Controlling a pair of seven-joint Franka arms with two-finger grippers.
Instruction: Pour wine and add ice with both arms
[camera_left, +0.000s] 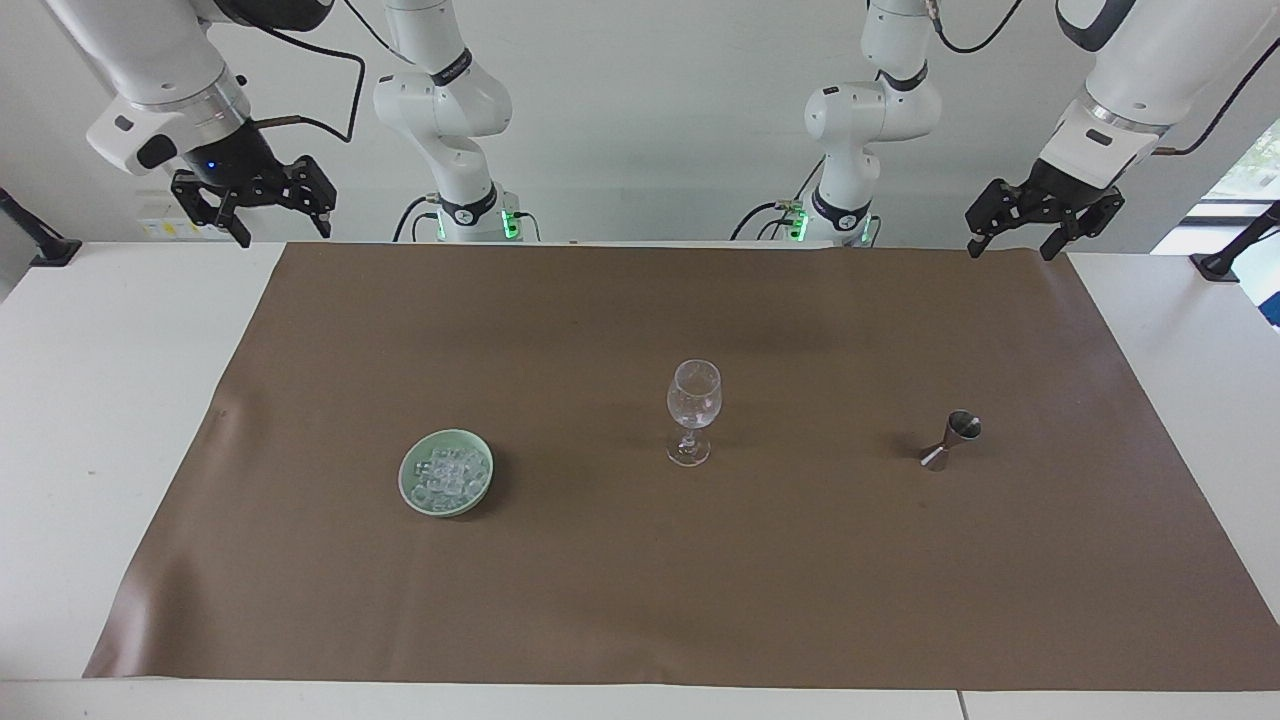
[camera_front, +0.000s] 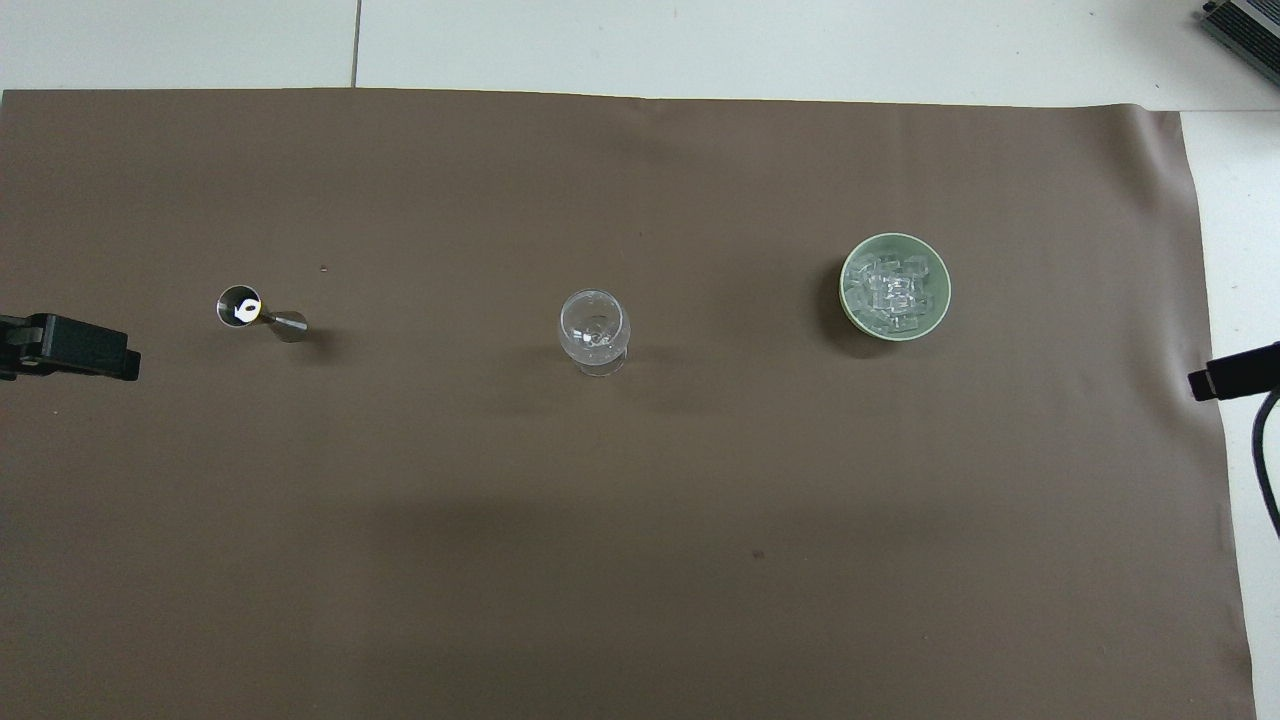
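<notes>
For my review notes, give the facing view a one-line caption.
Both hands, left and right, wait open above the mat's edge; ice bowl, stemmed glass and jigger stand untouched.

A white counter (camera_left: 120, 420) carries a wide brown sheet (camera_left: 640, 580) spread flat over most of it. A plain pale wall (camera_left: 650, 120) rises above. A window (camera_left: 1245, 170) shows daylight and greenery at one edge.
</notes>
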